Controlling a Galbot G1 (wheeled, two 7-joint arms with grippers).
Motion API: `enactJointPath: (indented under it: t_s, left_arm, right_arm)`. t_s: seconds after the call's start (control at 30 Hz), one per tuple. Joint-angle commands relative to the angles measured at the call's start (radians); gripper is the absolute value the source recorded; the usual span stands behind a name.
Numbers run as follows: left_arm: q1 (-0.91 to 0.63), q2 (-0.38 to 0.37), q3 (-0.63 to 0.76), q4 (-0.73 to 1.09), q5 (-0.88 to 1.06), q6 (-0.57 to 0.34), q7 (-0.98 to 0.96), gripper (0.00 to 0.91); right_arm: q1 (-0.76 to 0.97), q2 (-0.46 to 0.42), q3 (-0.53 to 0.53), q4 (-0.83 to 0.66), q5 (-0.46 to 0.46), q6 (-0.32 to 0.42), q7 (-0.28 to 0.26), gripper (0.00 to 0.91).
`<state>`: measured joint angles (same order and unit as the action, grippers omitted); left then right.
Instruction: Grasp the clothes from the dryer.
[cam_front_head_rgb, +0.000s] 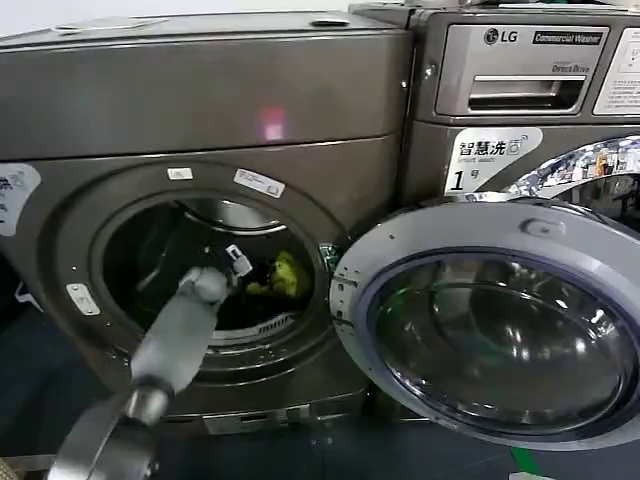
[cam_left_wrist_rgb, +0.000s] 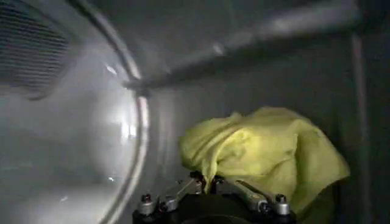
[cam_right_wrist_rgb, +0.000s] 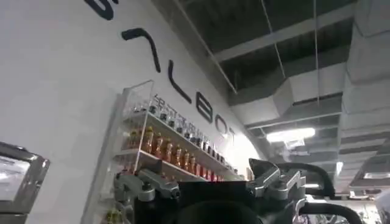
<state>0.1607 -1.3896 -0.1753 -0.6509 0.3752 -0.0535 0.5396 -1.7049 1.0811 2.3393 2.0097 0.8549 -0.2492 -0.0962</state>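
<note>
Clothes (cam_left_wrist_rgb: 268, 152): yellow-green, bunched low inside dryer (cam_front_head_rgb: 200, 90) drum, door (cam_front_head_rgb: 500, 320) swung wide for access. Left gripper (cam_front_head_rgb: 238, 262) reaching through porthole, close before cloth; finger state cannot tell. Right gripper (cam_right_wrist_rgb: 210, 189) parked away, pointed at room; fingers unclear.

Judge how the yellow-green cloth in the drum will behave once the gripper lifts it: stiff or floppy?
Probably floppy: the clothes lie crumpled in soft folds. Likely light, being small against the dryer opening. They may drape and slip unless the left gripper pinches a fold.
</note>
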Motion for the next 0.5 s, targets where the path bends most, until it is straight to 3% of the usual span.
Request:
enactJointPath:
  t_s: [0.03, 0.5]
  left_arm:
    - [0.251, -0.018, -0.197, -0.328, -0.301, -0.044, -0.294, 0.000]
    - [0.499, -0.137, -0.379, -0.593, -0.284, -0.138, -0.567, 0.000]
  right_arm:
    - [0.000, -0.002, -0.001, 0.001, 0.001, 0.003, 0.001, 0.907]
    - [0.003, 0.000, -0.001, 0.007, -0.051, 0.042, -0.012, 0.907]
